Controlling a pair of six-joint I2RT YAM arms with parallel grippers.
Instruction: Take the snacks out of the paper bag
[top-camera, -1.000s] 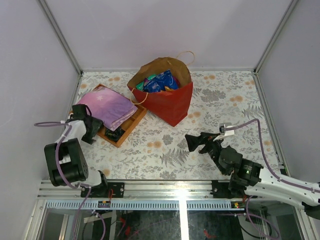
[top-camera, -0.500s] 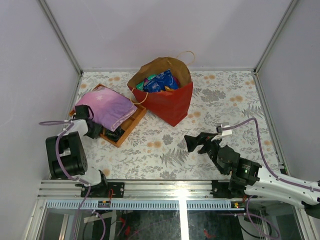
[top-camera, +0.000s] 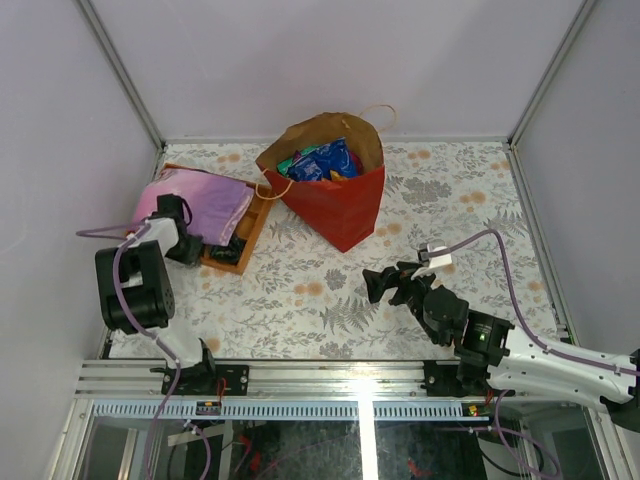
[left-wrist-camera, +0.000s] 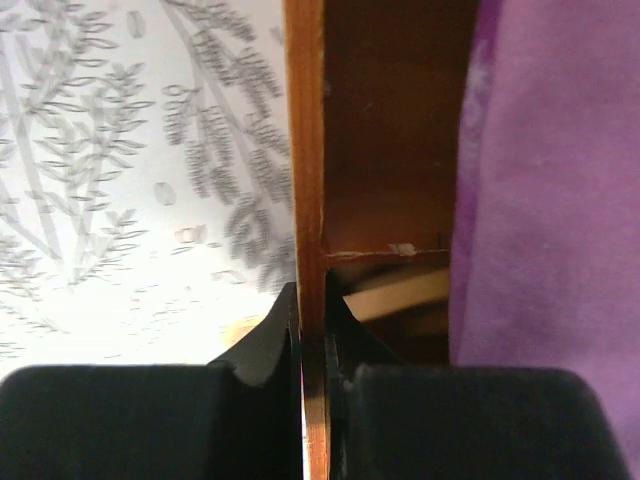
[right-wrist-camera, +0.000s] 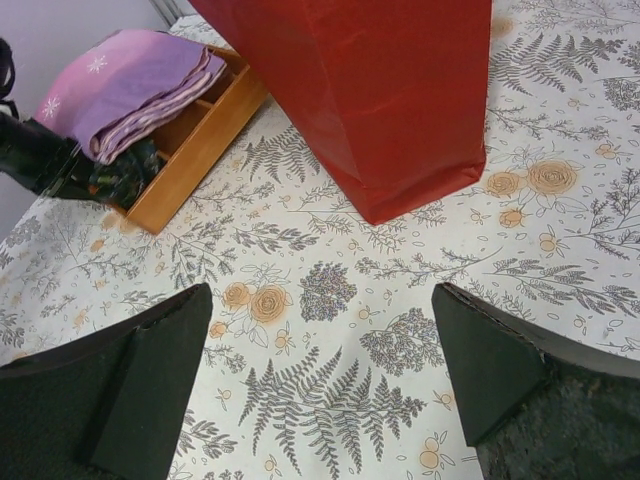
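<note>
The paper bag (top-camera: 340, 205) hides most snacks (top-camera: 322, 163). The left gripper (left-wrist-camera: 312, 300) clamps the tray wall (left-wrist-camera: 305, 150), cloth (left-wrist-camera: 560, 200) alongside; right gripper (right-wrist-camera: 322, 295) gapes empty, bag ahead.

Bright, even, diffuse light w/ soft shadows; left gripper (left-wrist-camera: 311, 296) dark, blurry close-up.

Pale lilac walls (top-camera: 330, 60) enclose a tabletop (top-camera: 440, 200) printed with grey ferns and orange flowers.

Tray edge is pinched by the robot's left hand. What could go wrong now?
The left hand is shut on the tray wall: lifting could tip the tray and slide the cloth off. The tray sits close to the bag: shoving it might topple the bag, snacks inside.
</note>
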